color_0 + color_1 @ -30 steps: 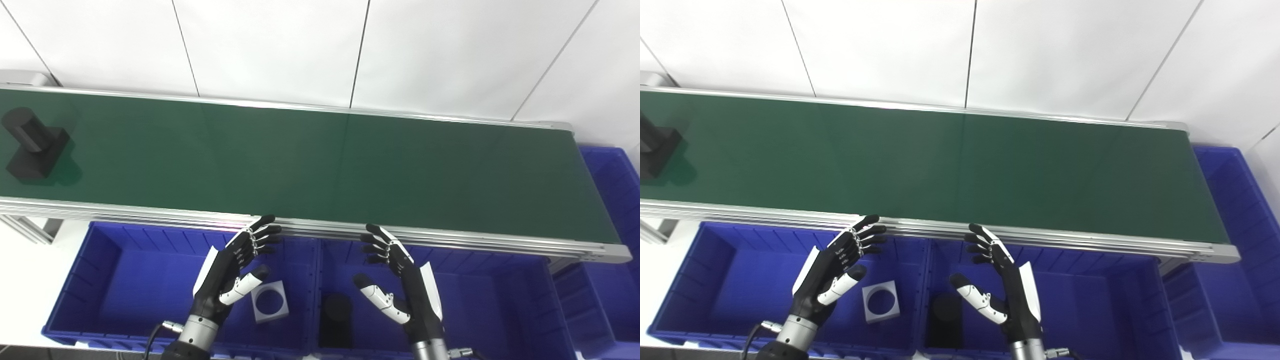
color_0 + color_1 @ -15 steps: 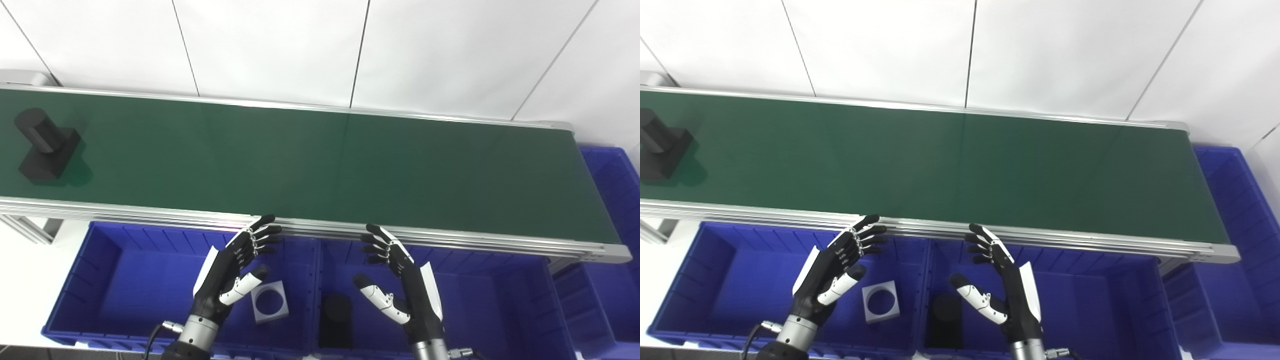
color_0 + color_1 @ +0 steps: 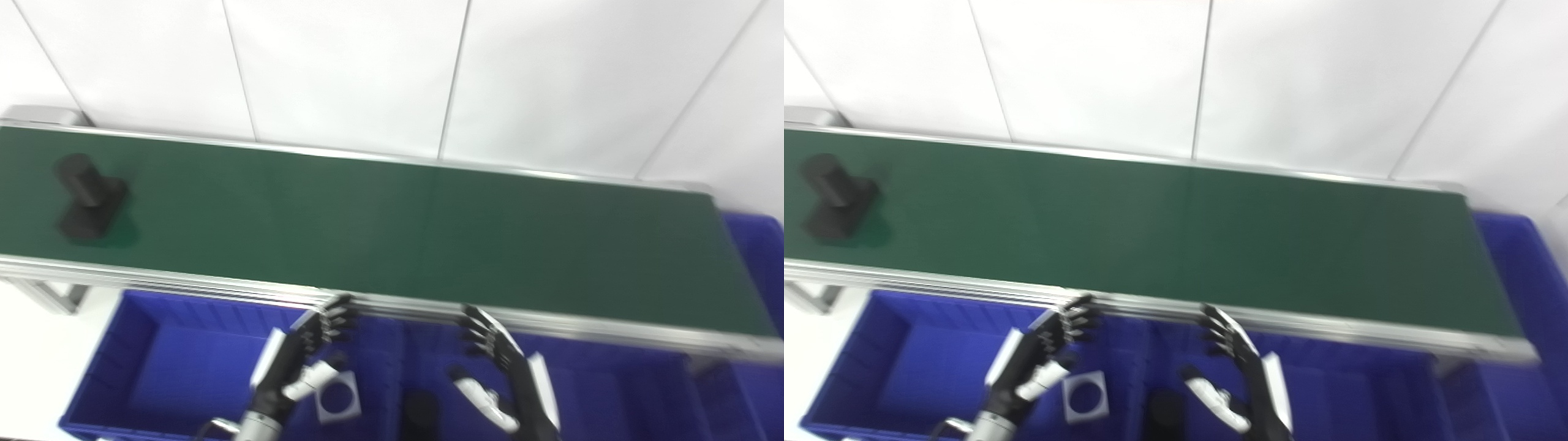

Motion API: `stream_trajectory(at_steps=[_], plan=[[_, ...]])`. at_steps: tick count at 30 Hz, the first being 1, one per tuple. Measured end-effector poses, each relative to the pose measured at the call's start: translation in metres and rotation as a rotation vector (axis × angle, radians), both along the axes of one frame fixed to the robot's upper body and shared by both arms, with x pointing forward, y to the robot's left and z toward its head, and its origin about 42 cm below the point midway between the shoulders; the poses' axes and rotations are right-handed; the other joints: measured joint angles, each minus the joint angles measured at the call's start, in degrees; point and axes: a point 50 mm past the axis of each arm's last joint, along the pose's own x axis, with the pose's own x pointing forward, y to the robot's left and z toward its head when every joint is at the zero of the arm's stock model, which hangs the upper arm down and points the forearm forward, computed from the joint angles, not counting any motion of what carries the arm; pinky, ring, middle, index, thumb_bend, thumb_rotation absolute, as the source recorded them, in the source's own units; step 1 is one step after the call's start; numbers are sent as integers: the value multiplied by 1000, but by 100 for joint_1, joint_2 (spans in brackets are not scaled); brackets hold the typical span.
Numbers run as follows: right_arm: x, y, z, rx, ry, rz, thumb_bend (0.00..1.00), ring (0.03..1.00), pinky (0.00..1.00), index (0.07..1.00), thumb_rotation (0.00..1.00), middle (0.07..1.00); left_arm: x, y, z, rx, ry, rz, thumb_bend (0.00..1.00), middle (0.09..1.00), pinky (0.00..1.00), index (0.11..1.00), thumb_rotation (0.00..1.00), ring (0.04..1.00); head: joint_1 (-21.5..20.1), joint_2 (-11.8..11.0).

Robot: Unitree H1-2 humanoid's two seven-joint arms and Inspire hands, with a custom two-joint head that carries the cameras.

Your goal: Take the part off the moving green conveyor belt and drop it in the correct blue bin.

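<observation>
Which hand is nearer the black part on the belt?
Left. The left hand hangs open over the bins, well to the right of the black part and nearer the robot; the right hand, also open, is farther right still.

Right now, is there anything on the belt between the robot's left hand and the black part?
No. In the left eye view, only bare green belt and its metal rail separate the left hand from the black part.

The part [image 3: 86, 195] lies on the belt [image 3: 392, 226] far to my left; bins [image 3: 184, 361] sit below its near edge, under my hands [image 3: 300, 361].
</observation>
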Motion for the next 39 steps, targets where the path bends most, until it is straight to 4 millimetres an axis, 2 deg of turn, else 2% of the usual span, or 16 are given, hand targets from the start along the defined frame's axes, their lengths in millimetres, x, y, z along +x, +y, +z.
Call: stream_trajectory(at_steps=[2, 6, 8, 10, 12, 18, 28, 39], plan=[[0, -5, -1, 1, 4, -8, 514, 717, 619, 835, 606, 780, 0, -6, -2, 0, 5, 5, 871, 758, 682, 815, 680, 726, 1, -1], [3, -11, -7, -5, 21, -4, 515, 703, 596, 838, 636, 773, 4, -18, -6, 11, 14, 10, 856, 754, 668, 806, 650, 718, 343, -255], [5, -13, -6, -9, 15, -5, 517, 701, 594, 840, 641, 773, 6, -24, -8, 18, 16, 6, 861, 754, 665, 805, 648, 718, 370, -273], [8, -15, -7, -7, 15, -10, 519, 699, 593, 844, 645, 773, 7, -28, -9, 25, 18, 9, 870, 756, 662, 804, 646, 718, 563, -404], [10, -20, -10, -10, 25, -21, 522, 700, 601, 849, 648, 774, 8, -31, -11, 29, 23, 13, 880, 755, 657, 801, 647, 716, 581, -414], [13, -31, -12, -12, 36, -30, 502, 698, 617, 860, 661, 772, 10, -38, -18, 52, 36, 14, 895, 754, 652, 795, 637, 712, 1020, -616], [20, -45, -14, -43, 38, -34, 489, 689, 604, 870, 686, 766, 18, -51, -23, 70, 42, 0, 893, 755, 644, 791, 595, 703, 1503, -739], [28, -54, -10, -36, 29, -44, 501, 699, 602, 859, 670, 774, 21, -58, -27, 83, 53, 7, 913, 751, 650, 788, 585, 698, 1513, -721]])
